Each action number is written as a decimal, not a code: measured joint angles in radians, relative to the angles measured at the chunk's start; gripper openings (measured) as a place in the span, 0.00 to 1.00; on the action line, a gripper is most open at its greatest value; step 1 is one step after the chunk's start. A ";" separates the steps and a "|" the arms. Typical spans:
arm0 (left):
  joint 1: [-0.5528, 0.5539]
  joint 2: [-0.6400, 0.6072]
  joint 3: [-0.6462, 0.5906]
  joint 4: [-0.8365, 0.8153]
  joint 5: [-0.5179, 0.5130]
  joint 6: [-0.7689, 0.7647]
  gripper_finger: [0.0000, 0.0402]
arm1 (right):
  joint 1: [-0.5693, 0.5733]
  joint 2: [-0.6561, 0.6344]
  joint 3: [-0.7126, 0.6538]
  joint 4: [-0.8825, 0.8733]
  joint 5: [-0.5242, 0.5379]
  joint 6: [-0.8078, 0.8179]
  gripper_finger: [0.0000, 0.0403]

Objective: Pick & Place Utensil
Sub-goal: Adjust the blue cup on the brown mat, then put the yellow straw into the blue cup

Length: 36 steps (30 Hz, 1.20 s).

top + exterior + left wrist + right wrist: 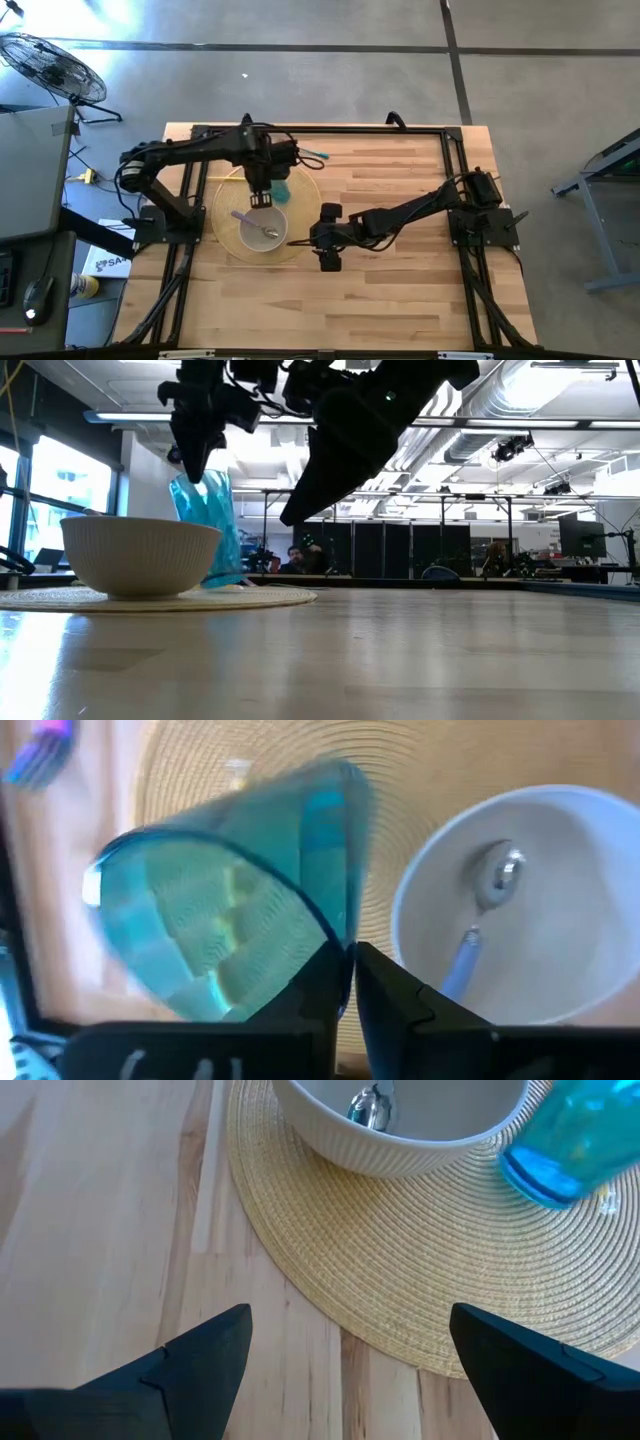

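Table (400, 290): light wood, with a black frame running along its edges. The half toward the right edge and the near strip are bare wood, open for movement.

Mat (300, 195): round, woven, lying toward the table's left edge, its far rim close to the far frame rail.

Bowl (262, 225): white, ribbed, on the near part of the mat, inside the mat's rim.

Spoon (258, 226): metal head, pale purple handle, lying in the bowl.

Cup (230, 910): blue, clear, tilted, its base low over the mat just beside the bowl's far side; whether it touches the mat cannot be told.

Left end effector (348, 982): over the mat's far part, fingers nearly closed, pinching the cup's rim between them.

Right end effector (345, 1350): low over bare table just off the mat's right rim, fingers spread wide, holding nothing. Open wood lies under it and behind it toward the right edge.

Second utensil (312, 154): teal handle, on the table by the far edge, beyond the mat, partly hidden by the left arm.
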State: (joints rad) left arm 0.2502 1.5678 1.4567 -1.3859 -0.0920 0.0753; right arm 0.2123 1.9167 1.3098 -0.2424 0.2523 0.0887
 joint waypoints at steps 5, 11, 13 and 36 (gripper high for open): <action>-0.017 0.010 0.001 0.007 -0.027 -0.001 0.15 | 0.000 0.000 0.000 0.008 0.000 0.000 0.83; -0.016 0.003 0.001 0.004 -0.011 -0.020 0.28 | 0.000 0.000 0.000 0.008 0.002 0.000 0.83; -0.017 -0.006 0.001 0.000 -0.004 -0.027 0.31 | 0.000 0.001 0.000 0.008 0.002 0.000 0.83; 0.073 -0.318 -0.104 -0.082 -0.117 -0.216 0.40 | -0.002 0.001 0.000 0.007 -0.019 0.000 0.83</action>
State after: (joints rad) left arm 0.3236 1.2497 1.3532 -1.4683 -0.2093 -0.1402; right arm 0.2100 1.9179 1.3098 -0.2352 0.2329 0.0884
